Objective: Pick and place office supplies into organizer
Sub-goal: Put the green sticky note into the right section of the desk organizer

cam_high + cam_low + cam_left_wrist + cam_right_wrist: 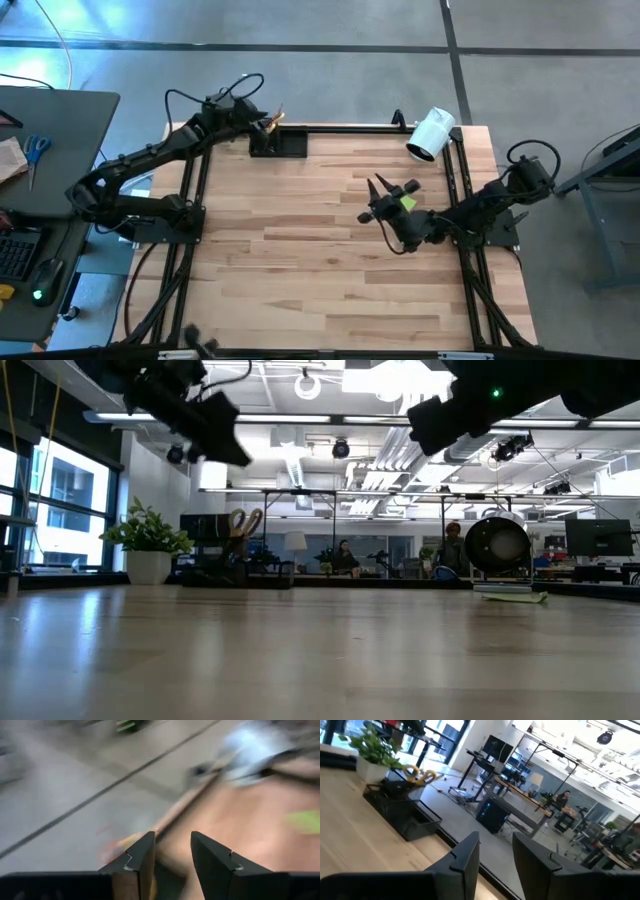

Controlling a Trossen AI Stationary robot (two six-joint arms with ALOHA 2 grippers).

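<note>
The black organizer (290, 145) stands at the table's far edge, left of the middle. Yellow-handled scissors (245, 520) stick up out of it, handles on top. My left gripper (268, 122) hovers open just above the organizer, with nothing between its fingers (172, 855). A lime-green sticky-note pad (407, 203) lies flat on the table (510, 595), right of the middle. My right gripper (372, 200) hangs open beside the pad and above the table, pointing level toward the organizer (400, 810). It is empty (495, 850).
A white cylinder (430, 133) is held up on a stand near the far right corner. A small green plant (150, 545) stands past the organizer's left end. Black frame rails run along the table's left, right and far sides. Bare wood fills the table's near half.
</note>
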